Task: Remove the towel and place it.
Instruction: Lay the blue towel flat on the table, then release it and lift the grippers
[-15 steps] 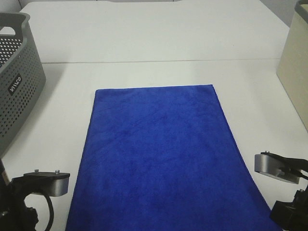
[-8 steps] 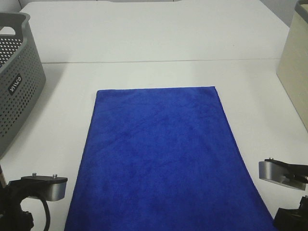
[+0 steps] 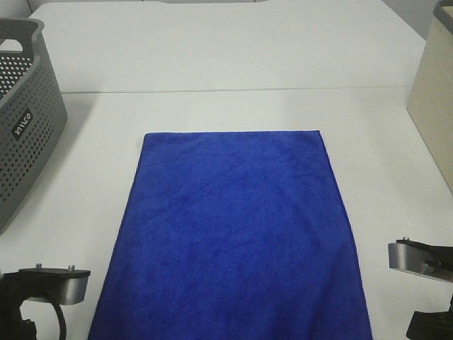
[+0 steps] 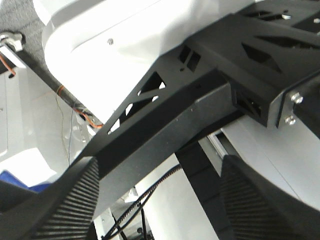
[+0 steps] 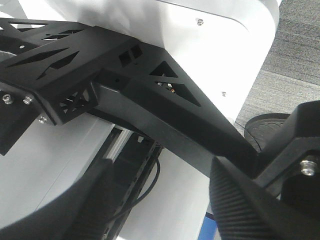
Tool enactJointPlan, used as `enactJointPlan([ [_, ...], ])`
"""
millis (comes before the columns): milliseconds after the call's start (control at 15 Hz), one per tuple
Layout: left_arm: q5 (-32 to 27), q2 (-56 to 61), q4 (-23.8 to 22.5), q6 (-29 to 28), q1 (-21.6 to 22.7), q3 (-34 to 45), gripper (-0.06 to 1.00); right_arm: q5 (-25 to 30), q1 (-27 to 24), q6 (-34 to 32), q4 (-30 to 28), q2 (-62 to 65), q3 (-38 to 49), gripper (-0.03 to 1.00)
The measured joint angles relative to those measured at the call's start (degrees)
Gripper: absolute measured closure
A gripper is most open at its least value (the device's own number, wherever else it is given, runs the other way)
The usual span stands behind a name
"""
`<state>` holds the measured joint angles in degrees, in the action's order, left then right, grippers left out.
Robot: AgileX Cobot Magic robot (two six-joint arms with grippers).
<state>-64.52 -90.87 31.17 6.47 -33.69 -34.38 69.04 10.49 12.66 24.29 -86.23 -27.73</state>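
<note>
At the near edge of the desk (image 3: 212,64) the left arm (image 3: 49,280) is hanging low at the left corner. Its jaws are standing spread, the ribbed fingers (image 4: 65,200) well apart and gripping nothing. Only the rig's black frame (image 4: 170,115) is showing between them. The right arm (image 3: 419,256) is sitting at the near right corner. Its jaws are gaping wide too, the fingers (image 5: 250,200) parted with nothing caught in them.

Between the two arms the towel (image 3: 233,234) is lying flat on the desk, touched by neither arm. Its long axis is running from near to far. The near end is passing out of the high camera's view, and the far short edge is lying straight across, left to right. The long sides are drawing slightly inward toward the far end. The cloth is spreading smooth, with only faint creases in the pile.

Further back on the left, a grey perforated basket (image 3: 28,120) is standing well apart from the towel. On the far right a beige bin (image 3: 435,106) is showing only in part, also well clear of the cloth. Beyond the towel's far edge a thin seam (image 3: 233,90) is crossing the desk from left to right.
</note>
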Motion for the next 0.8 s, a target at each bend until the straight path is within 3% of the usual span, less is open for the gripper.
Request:
enactJointPlan([
  [133,-0.63,0.00,0.00,-0.06,0.00,0.00,0.30,0.11,0.00,0.00,0.00,0.00,-0.57,0.39],
  [333,-2.86,0.00,-0.57,-0.57,0.00,-2.46,0.30,0.29,0.00,0.00,-1.15,-0.06,-8.31,0.39],
  [533,-4.18,0.00,-6.02,-3.95,0.11,-11.12,0.30,0.29,0.00,-0.34,-3.84,-0.06,-19.65,0.39],
  [800,-4.30,-0.06,-11.97,-7.05,7.22,-21.43,0.30,0.34,-0.11,-2.92,-5.84,-0.06,-30.71,0.39],
])
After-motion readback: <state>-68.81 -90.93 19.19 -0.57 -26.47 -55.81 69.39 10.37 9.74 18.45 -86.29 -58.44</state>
